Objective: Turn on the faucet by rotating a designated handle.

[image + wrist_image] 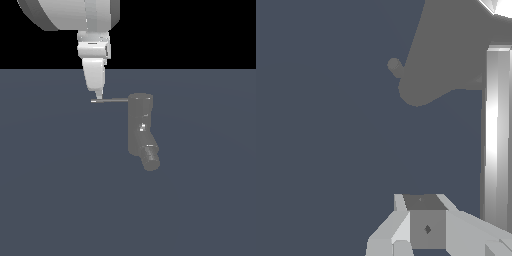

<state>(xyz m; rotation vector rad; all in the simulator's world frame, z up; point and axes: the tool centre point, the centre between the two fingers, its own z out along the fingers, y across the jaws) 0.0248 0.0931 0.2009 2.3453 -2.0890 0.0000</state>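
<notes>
- Gripper (98, 95) hanging straight down, fingertips right at the free tip of the handle (111, 100), at the far end from the faucet (140, 125); appears to touch the rod or sit just beside it, contact itself too small to confirm.
- Finger spread impossible to judge: in the exterior view both fingers merge into 1 tapering white wedge, and the wrist view shows only the finger bases (426, 225) low in frame; nothing visibly clamped.
- Handle a thin level rod, sticking sideways from the faucet's top toward the exterior view's left, brighter at its tip.
- Best done as a push, not a grasp: keep the fingertips low enough to overlap the rod, press near the tip for most leverage, sweep in an arc about the faucet's upright axis.
- Main risk, by judgement: riding over the thin rod or slipping off its end; hold height steady and follow the curve rather than a straight line.
- Faucet body upright on the floor (50, 200), dark ribbed spout (150, 157) angling down from its lower end, well away from the gripper.
</notes>
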